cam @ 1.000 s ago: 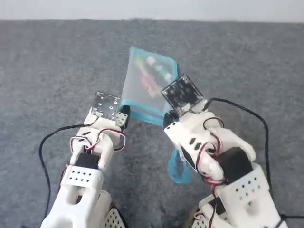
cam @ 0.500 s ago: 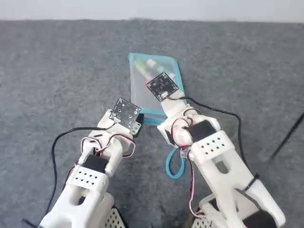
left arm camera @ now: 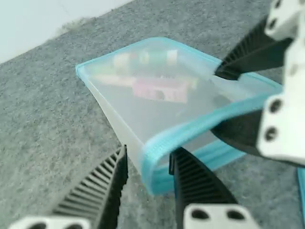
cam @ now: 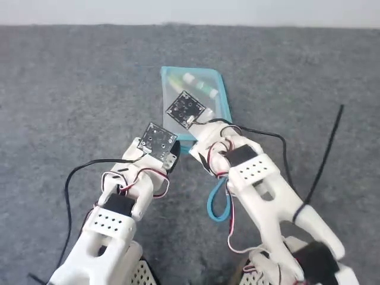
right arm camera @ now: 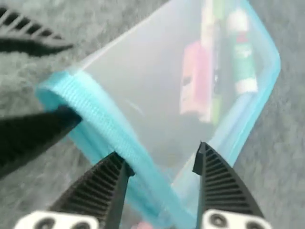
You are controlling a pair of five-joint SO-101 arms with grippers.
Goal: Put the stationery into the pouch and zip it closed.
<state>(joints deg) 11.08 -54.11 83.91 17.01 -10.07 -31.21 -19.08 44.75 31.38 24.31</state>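
While left hand (left arm camera: 147, 156) straddles pouch (left arm camera: 162, 114) corner, right hand (right arm camera: 161, 160) straddles edge.

There is one clear pouch (cam: 212, 110) with at least three pieces of stationery (left arm camera: 159, 89) inside, one blue loop (cam: 209, 205) on the counter (cam: 71, 89), and two grippers, the left gripper (left arm camera: 147, 153) and the right gripper (right arm camera: 159, 152).

surf: grey carpet-like mat (cam: 71, 77), fuzzy nap, covers table edge to edge | far edge: pale wall strip (cam: 190, 12), runs full width along mat's far edge
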